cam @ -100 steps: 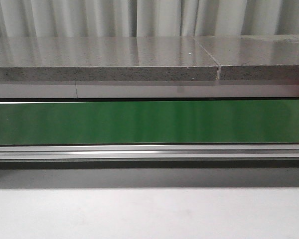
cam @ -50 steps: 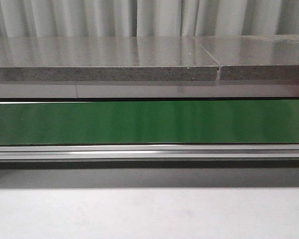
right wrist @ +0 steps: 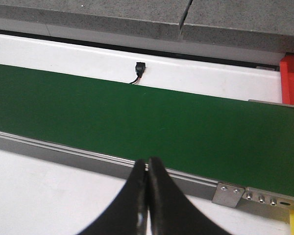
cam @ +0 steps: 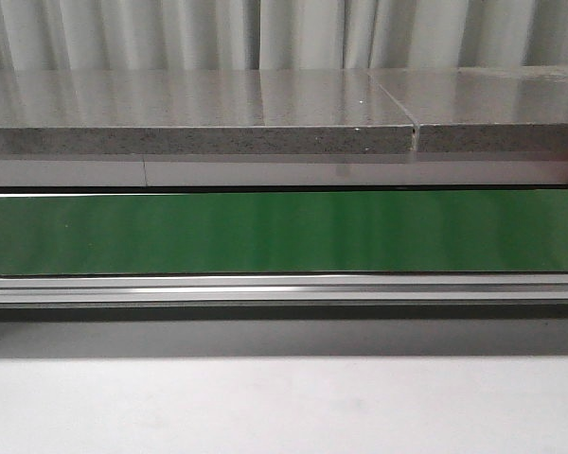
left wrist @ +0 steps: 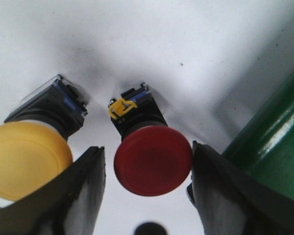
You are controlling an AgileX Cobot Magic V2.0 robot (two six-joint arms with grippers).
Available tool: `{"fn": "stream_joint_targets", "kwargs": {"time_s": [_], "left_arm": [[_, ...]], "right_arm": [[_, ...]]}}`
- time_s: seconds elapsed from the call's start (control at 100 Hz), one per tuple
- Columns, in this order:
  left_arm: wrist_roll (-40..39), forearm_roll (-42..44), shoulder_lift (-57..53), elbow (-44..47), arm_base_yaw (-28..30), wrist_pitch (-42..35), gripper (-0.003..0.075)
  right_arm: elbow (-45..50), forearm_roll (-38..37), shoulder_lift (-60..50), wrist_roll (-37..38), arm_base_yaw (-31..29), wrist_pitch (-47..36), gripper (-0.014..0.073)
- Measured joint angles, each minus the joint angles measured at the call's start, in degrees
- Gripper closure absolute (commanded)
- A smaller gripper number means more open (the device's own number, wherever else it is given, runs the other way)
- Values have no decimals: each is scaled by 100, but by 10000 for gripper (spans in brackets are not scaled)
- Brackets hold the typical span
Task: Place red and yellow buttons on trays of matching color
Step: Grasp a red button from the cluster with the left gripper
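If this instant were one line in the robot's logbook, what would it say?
left gripper: open around red button | yellow button: beside, outside fingers | right gripper: shut, empty, above white table

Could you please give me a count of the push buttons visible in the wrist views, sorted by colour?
Red button: 1, lying between the fingers of the open left gripper.
Yellow button: 1, outside that gripper, beside one finger.
Total: 2 buttons. None shows in the right wrist view or the front view.
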Motion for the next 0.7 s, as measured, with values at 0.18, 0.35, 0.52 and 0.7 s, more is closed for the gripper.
{"fn": "stream_joint_targets", "kwargs": {"time_s": [0.18,0.35,0.52,0.7], "left_arm": [[4,0,49,-13,0,-45,356],[4,0,59,-26,0,-154,436],[72,12,59,-26,0,-179,524],[105,12,46,-54,0,-181,566]], "right_arm": [[0,0,0,0,0,0,660],[0,0,0,0,0,0,660],[0,0,0,0,0,0,660],[0,0,0,0,0,0,660]]}}
